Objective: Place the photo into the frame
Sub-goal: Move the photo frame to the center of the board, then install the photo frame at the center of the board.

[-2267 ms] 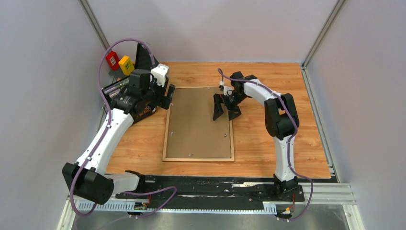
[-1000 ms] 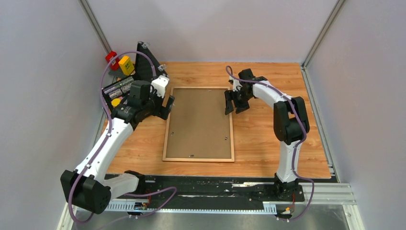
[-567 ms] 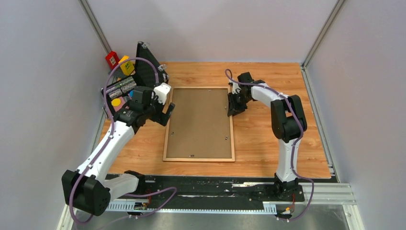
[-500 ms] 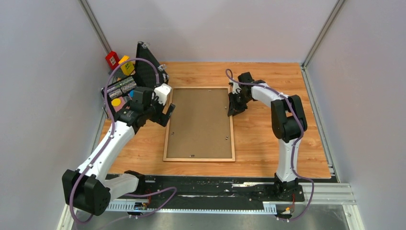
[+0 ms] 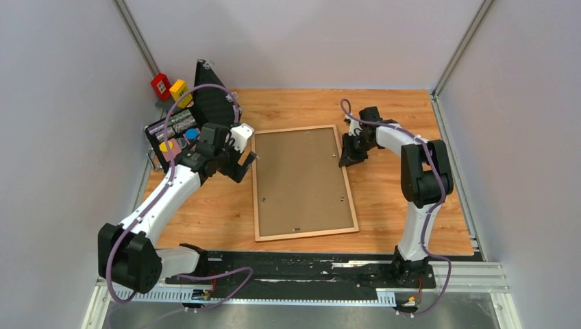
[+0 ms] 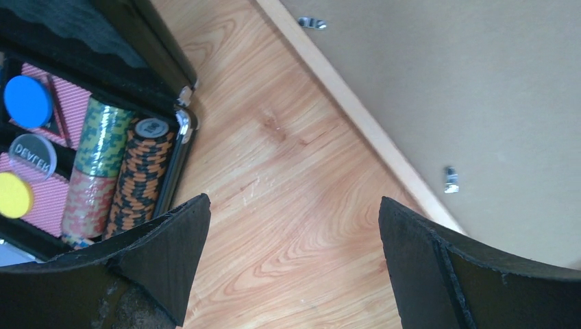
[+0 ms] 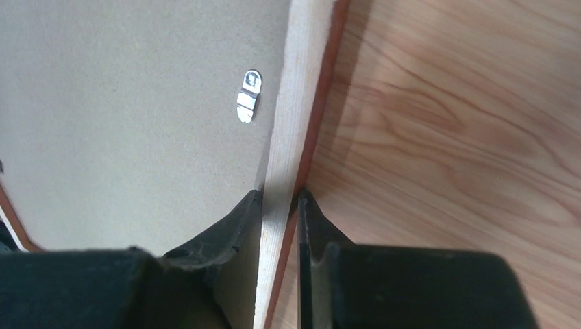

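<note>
The frame [image 5: 307, 234] lies face down, one long rail toward each gripper: right gripper [image 7: 279, 195] pinches its right rail, left gripper [image 6: 294, 205] gapes empty just beside its left rail; photo nowhere in sight

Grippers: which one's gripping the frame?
The right gripper: jaws pinched on the frame, on its right rail. The left gripper hangs wide open over the table, beside the left rail.

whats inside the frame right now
A brown backing board fills the frame, with small metal tabs on it. Whatever lies under the board is covered.
</note>
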Controlling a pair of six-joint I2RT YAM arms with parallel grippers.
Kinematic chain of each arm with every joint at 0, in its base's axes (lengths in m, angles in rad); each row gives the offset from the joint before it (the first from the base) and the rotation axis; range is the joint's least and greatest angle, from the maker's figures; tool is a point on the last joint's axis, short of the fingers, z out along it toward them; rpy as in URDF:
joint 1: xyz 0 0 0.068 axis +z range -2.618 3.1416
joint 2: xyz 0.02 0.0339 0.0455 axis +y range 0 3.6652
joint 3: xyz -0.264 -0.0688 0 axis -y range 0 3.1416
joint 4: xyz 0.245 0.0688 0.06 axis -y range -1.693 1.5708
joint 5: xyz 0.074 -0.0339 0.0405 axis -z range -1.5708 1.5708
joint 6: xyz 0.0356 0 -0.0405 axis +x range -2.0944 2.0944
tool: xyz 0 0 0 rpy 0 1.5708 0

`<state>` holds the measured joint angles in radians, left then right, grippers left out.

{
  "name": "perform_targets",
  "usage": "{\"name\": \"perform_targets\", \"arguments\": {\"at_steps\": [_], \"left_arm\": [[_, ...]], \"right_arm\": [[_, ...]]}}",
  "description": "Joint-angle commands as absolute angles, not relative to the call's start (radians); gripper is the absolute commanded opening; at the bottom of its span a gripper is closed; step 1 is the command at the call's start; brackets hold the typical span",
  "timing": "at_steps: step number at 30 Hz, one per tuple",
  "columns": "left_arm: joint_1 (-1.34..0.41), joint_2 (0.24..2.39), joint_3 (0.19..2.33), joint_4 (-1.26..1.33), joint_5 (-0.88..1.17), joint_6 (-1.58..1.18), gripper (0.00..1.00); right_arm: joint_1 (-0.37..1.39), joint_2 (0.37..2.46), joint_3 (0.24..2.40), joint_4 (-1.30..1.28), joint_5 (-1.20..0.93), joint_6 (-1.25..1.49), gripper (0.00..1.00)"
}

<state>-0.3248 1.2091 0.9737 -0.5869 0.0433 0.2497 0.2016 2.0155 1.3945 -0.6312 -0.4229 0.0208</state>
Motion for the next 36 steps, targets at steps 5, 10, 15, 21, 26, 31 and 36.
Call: {"name": "perform_targets", "arguments": {"at_steps": [5,10,15,21,26,31,36], "left_arm": [[-0.387,1.361,1.076,-0.532,0.084,0.199,1.0],[-0.454,1.495,1.161,-0.528,0.049,0.126,1.0],[-0.489,1.686,1.267,-0.565,0.049,0.057,0.99],[-0.502,1.875,1.414,-0.578,0.013,0.006,0.97],[-0.502,1.969,1.503,-0.565,-0.024,-0.038,0.95],[-0.499,2.022,1.562,-0.553,-0.042,-0.058,0.91],[-0.497,2.051,1.576,-0.523,-0.049,-0.061,0.86]], "right_arm": [[0.06,1.917,1.279,-0.659,-0.402,-0.054,0.0],[0.02,1.878,1.204,-0.634,-0.424,-0.033,0.0],[0.011,1.87,1.168,-0.609,-0.443,-0.022,0.0],[0.011,1.875,1.165,-0.604,-0.458,-0.022,0.0],[-0.021,1.876,1.158,-0.598,-0.479,-0.025,0.0],[-0.037,1.897,1.157,-0.598,-0.51,-0.028,0.0],[-0.038,1.904,1.16,-0.598,-0.525,-0.028,0.0]]}}
